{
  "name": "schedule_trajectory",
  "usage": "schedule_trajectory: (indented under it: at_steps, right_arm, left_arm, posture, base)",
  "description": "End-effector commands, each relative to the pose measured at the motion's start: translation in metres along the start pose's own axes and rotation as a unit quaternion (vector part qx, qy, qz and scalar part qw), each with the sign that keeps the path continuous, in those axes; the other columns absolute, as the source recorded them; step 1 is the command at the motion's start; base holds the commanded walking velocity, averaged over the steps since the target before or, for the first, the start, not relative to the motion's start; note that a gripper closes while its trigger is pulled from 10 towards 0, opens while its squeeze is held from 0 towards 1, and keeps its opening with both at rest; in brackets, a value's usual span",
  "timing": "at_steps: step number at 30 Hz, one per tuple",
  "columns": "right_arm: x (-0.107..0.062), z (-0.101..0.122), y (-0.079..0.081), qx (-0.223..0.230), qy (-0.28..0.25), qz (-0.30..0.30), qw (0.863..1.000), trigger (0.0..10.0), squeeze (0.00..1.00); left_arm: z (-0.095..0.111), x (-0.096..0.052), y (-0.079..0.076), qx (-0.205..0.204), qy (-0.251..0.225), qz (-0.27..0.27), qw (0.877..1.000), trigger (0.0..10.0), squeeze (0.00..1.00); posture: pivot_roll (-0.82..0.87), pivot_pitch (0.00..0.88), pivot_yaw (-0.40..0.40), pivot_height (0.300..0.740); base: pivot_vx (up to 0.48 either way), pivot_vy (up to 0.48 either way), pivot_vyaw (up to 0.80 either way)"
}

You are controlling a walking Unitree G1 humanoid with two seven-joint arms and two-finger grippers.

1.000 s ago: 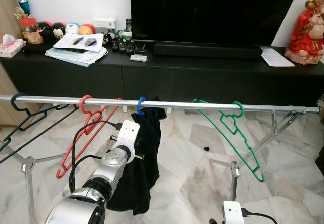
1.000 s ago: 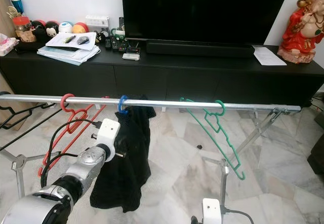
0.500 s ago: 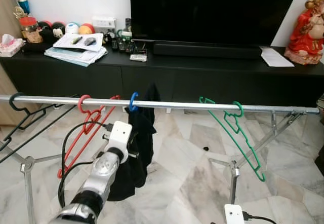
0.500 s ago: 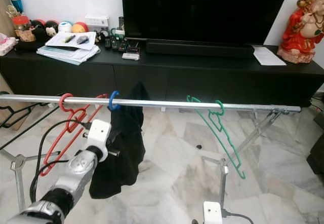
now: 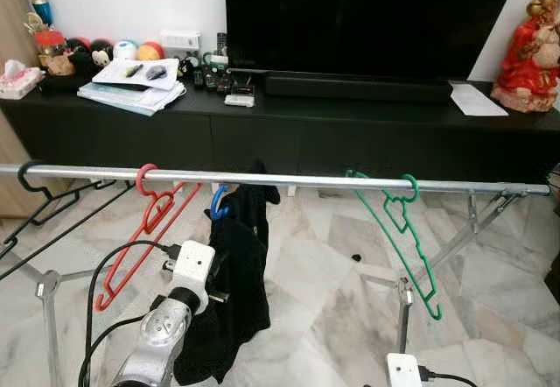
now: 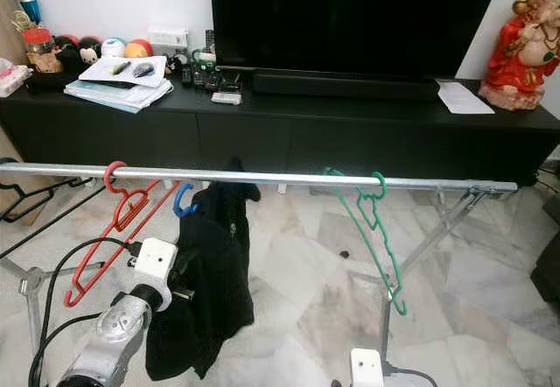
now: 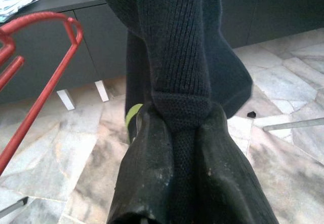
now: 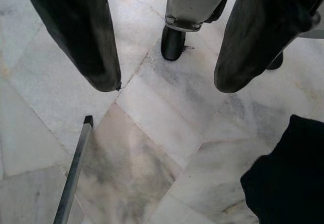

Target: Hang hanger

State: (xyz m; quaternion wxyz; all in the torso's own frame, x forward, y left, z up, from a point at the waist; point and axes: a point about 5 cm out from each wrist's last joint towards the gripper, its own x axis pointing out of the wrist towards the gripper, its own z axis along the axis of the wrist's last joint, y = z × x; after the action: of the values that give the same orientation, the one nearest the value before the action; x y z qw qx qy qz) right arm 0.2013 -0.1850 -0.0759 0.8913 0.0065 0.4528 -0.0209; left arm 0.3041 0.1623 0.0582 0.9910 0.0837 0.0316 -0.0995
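A silver rail (image 5: 289, 179) runs across in front of me. A blue hanger hook (image 5: 218, 201) sits just under the rail, not around it, and carries a black knit garment (image 5: 238, 282) that droops toward the floor. My left gripper (image 7: 182, 117) is shut on the garment, its fingers (image 7: 152, 153) pinching the knit fabric; its white wrist (image 5: 192, 269) is low and left of the garment. My right gripper (image 8: 167, 84) is open, with its fingers (image 8: 81, 31) pointing down at the marble floor.
A red hanger (image 5: 144, 229) and a black hanger (image 5: 35, 199) hang on the rail to the left, a green hanger (image 5: 402, 238) to the right. Rack legs (image 5: 404, 295) stand on the marble. Behind the rail is a black TV cabinet (image 5: 289, 133).
The blue hook slid left along the rail and now sits below it, off the rail. My left arm has drawn back with the garment. The green hanger swings slightly.
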Motion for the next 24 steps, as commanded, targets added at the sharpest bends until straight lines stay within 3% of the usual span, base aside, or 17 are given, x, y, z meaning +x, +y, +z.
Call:
schedule_trajectory:
  at_steps: [1, 4, 16, 24]
  right_arm:
    - [0.000, -0.001, -0.001, -0.001, 0.004, -0.002, 1.000, 10.0, 0.00]
    - [0.000, 0.000, 0.000, 0.000, 0.003, -0.002, 1.000, 10.0, 0.00]
    - [0.000, 0.001, 0.000, 0.009, -0.002, -0.005, 1.000, 10.0, 0.00]
    - [0.000, 0.001, 0.000, 0.010, -0.004, -0.004, 1.000, 10.0, 0.00]
  left_arm:
    - [0.006, -0.001, 0.002, 0.001, -0.014, 0.009, 1.000, 10.0, 0.00]
    - [0.003, -0.004, 0.004, 0.014, -0.006, 0.009, 1.000, 10.0, 0.00]
    - [0.000, -0.015, 0.011, -0.016, 0.009, 0.029, 0.999, 10.0, 0.00]
    - [-0.001, -0.015, 0.006, -0.014, 0.016, 0.020, 1.000, 10.0, 0.00]
  posture:
    - [0.07, 0.064, -0.053, 0.740]
    - [0.08, 0.068, -0.051, 0.740]
    - [0.08, 0.075, -0.050, 0.740]
    - [0.08, 0.077, -0.049, 0.740]
  base:
    - [0.000, 0.000, 0.00]
    - [0.000, 0.000, 0.00]
    - [0.000, 0.000, 0.00]
    - [0.000, 0.439, 0.00]
